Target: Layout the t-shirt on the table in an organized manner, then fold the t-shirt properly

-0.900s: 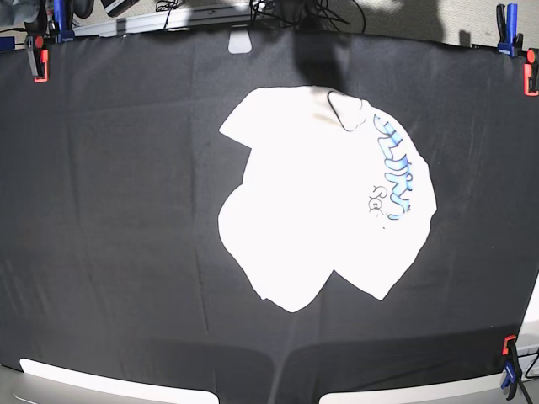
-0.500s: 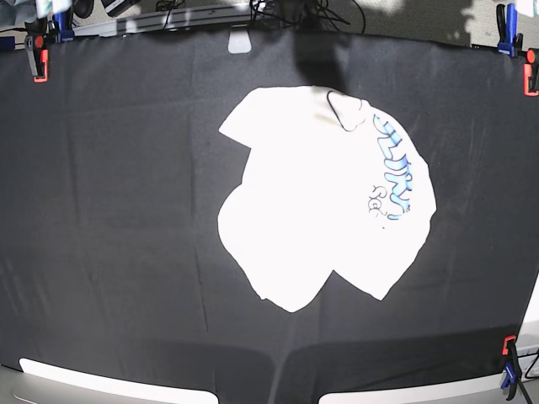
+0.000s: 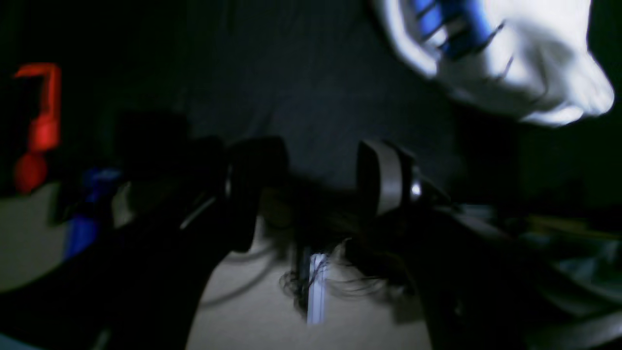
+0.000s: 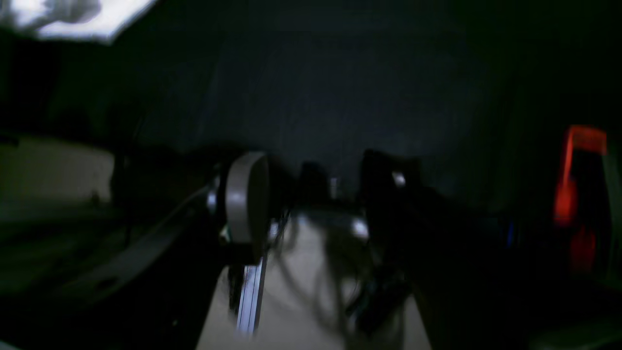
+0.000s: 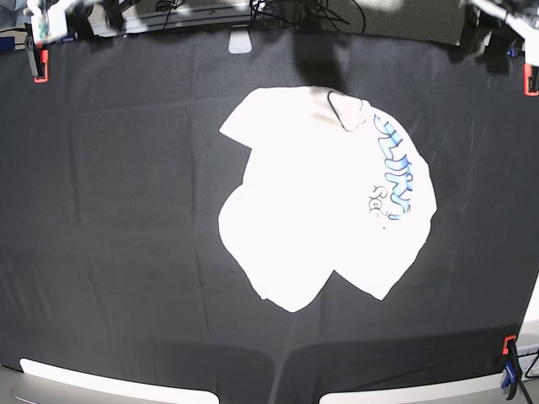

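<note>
The t-shirt [image 5: 324, 206] lies crumpled in a rounded heap on the middle of the table [image 5: 109, 210], mostly white side up, with blue lettering along its right side. It shows at the top right of the left wrist view [image 3: 510, 63] and the top left of the right wrist view [image 4: 82, 17]. My left gripper [image 3: 316, 189] is open and empty over the table's back edge, at the base view's top right [image 5: 493, 21]. My right gripper [image 4: 316, 199] is open and empty at the top left [image 5: 55, 21]. Both are far from the shirt.
Red clamps hold the black cloth at the back left [image 5: 38, 63], back right [image 5: 530, 77] and front right [image 5: 509, 345]. A small white patch [image 5: 240, 42] sits at the back edge. Cables lie behind the table. Pale bars [image 5: 109, 379] run along the front edge.
Both arms have come into the base view at the back corners. The t-shirt has not moved.
</note>
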You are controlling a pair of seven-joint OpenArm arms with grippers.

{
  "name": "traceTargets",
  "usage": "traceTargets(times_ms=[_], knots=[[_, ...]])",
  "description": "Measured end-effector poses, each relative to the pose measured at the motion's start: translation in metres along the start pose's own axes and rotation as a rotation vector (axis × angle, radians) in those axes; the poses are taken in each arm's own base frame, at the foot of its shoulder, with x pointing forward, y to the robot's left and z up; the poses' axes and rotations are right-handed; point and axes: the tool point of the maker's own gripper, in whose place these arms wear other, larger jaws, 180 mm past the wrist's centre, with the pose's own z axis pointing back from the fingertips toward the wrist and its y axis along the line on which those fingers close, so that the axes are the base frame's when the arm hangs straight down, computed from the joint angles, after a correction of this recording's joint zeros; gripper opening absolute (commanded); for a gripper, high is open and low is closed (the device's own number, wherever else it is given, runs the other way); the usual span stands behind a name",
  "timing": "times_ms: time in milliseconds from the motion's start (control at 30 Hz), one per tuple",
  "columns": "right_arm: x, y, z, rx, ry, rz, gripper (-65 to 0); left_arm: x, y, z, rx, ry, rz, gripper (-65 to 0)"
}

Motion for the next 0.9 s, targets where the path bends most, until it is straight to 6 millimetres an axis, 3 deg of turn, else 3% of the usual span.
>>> traceTargets(times_ms=[67,200,267,400,600,667,767,900], knots=[[0.021,-0.004,-0.011,-0.003,-0.066,0.017,-34.3,0.015,-0.005,-0.007,-0.032,-0.049,0.011,-36.7],[0.032,-0.01,-0.029,-0.009,-0.054,0.01,-34.3,0.04,-0.009,-0.017,-0.053,-0.127,-0.006,-36.7],[0.056,-0.011,-0.037,-0.002,-0.134,-0.011,-34.3,0.054,-0.013,-0.022,-0.068,-0.168,-0.019,-36.7],[0.106,-0.012,-0.051,0.019,-0.294,-0.046,-34.3,0.102,-0.021,-0.03,-0.097,-0.342,-0.029,-36.7],[0.125,-0.008,-0.067,0.037,-0.307,-0.053,-34.3,0.143,-0.028,-0.054,-0.127,-0.403,-0.074,-36.7],[0.13,-0.006,-0.069,0.042,-0.319,-0.056,-34.3,0.15,-0.019,-0.067,-0.11,-0.408,-0.059,-36.7],[0.134,-0.006,-0.07,0.042,-0.333,-0.059,-34.3,0.138,-0.004,-0.099,-0.114,-0.328,0.021,-36.7],[0.133,-0.005,-0.071,0.043,-0.328,-0.063,-34.3,0.133,-0.003,-0.14,-0.17,-0.274,0.098,-36.7]])
